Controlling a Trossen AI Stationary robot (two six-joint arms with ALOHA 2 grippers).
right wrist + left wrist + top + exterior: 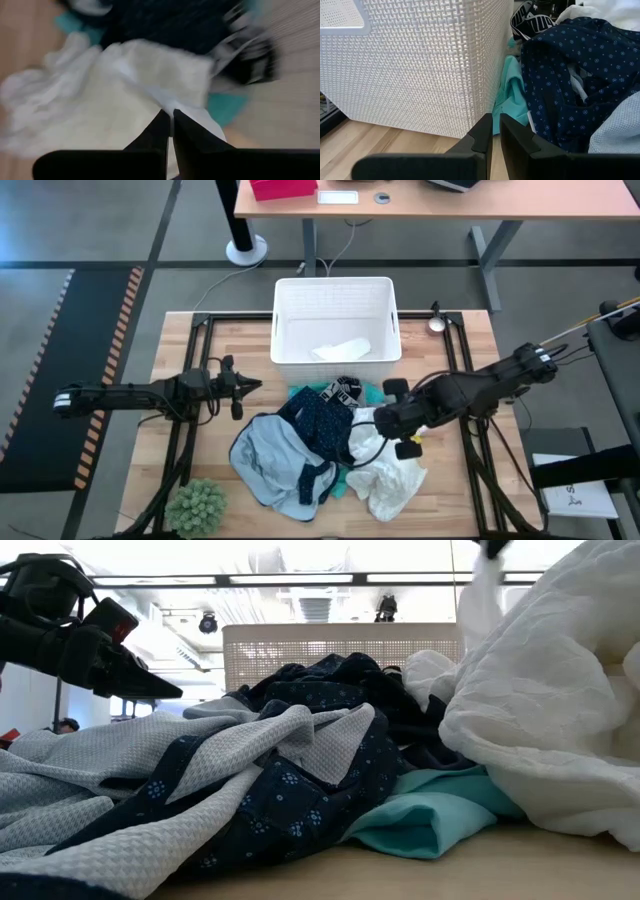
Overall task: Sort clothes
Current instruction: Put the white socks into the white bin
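The clothes (pixel 320 455) are heaped in front of the white basket (pixel 336 320). The left gripper (pixel 240 387), fingers closed on nothing, is held beside them. The turquoise garment (pixel 425 820) is seen clearly from table height and from the left wrist. The right gripper (pixel 169 117) is pinched on the white garment (pixel 100 110). Waistband lettering cannot be read.

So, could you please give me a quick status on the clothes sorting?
Right claw shut on white garment, over the pile. Left claw shut, empty, beside the basket. One white piece in basket.
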